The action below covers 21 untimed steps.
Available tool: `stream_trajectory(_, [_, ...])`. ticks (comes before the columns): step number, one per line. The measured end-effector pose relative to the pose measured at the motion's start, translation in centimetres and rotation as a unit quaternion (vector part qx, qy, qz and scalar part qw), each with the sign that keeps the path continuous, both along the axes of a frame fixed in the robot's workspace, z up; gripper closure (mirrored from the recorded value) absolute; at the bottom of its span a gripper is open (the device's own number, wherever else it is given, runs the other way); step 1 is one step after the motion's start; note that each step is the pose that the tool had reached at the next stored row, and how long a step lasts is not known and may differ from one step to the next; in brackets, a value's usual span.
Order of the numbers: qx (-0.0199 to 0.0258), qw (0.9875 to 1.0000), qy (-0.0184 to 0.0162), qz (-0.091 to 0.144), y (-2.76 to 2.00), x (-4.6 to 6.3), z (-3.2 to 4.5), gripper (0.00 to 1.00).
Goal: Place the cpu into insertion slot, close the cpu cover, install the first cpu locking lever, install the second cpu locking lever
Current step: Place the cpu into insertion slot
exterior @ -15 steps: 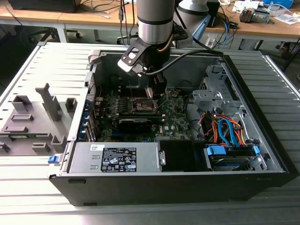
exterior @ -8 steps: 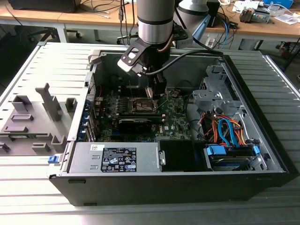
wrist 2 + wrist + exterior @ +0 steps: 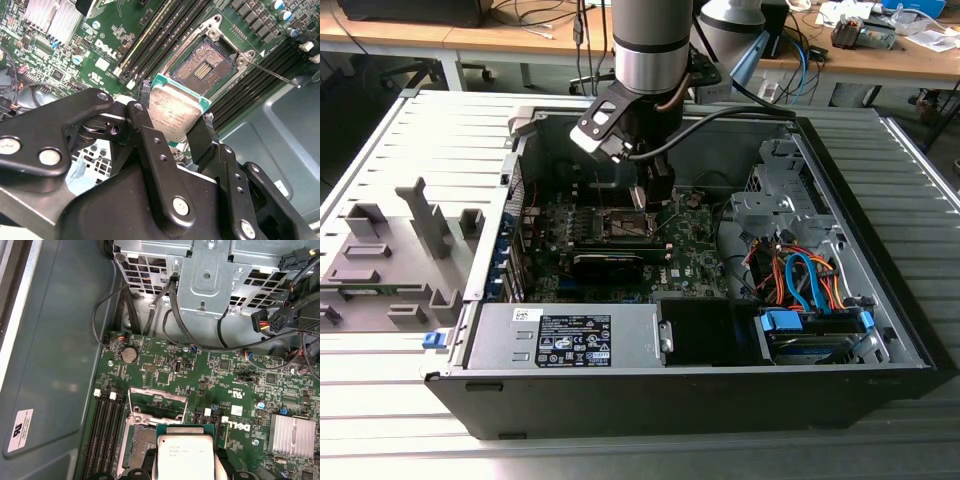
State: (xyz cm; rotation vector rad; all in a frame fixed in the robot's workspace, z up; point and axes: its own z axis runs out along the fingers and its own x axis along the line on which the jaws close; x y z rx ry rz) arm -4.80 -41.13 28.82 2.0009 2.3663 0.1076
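My gripper pinches the cpu by two edges, poised just above the open insertion slot, mid-frame in the exterior view. Nothing seated yet: cpu cover raised, one locking lever apparently unlatched.

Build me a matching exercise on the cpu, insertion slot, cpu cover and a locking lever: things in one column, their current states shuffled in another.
Things:
1. cpu
2. insertion slot
3. cpu cover
4. locking lever

States:
A. windowed frame, hinged back off the socket
B. thin rod, unlatched, pointing away from the socket
C. held between the jaws
D. empty, contacts exposed

Pairs: 1-C, 2-D, 3-A, 4-B.
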Motion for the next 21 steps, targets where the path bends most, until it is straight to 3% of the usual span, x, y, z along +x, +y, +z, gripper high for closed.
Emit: stream_trajectory(21, [0.0000, 0.9999, 0.0000, -0.016, 0.00, 0.00, 0.00, 0.46])
